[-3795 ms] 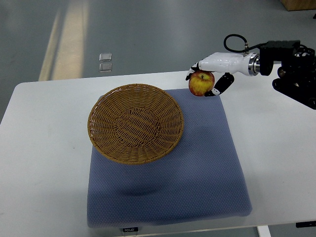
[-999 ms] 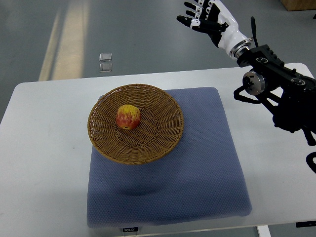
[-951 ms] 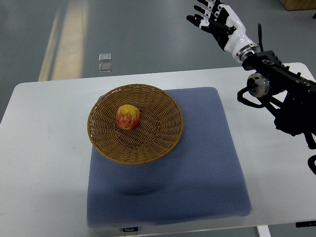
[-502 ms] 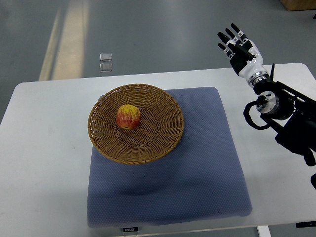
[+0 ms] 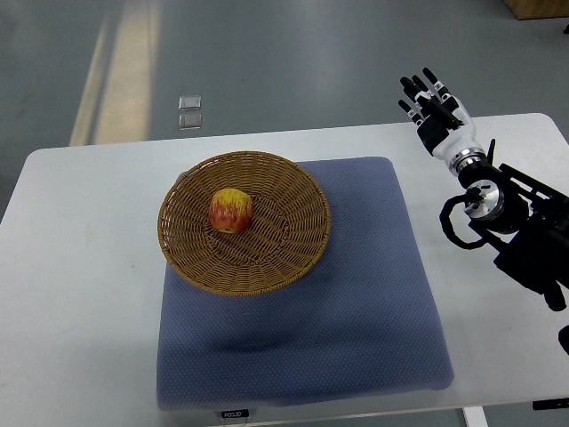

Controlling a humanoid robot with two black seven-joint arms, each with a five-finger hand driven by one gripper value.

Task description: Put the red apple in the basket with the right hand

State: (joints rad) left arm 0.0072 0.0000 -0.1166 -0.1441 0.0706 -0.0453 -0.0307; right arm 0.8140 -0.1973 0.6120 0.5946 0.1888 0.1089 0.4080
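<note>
Top view: everything sits in plain sight from above.
Red apple (image 5: 231, 211): lying inside the basket (image 5: 307, 245), a little left of its middle, touching the weave.
Right hand (image 5: 435, 108): raised over the far right corner of the surface (image 5: 80, 294), well apart from the basket.
Fingers (image 5: 420, 92): spread, holding nothing.
Blue mat (image 5: 356, 311): under the basket.
Step in hand: clearing away, I'd judge; best done by keeping the arm high and out to the right so nothing nudges the rim.

Lab or workshop, white table (image 5: 80, 267), grey painted concrete floor (image 5: 267, 62)
</note>
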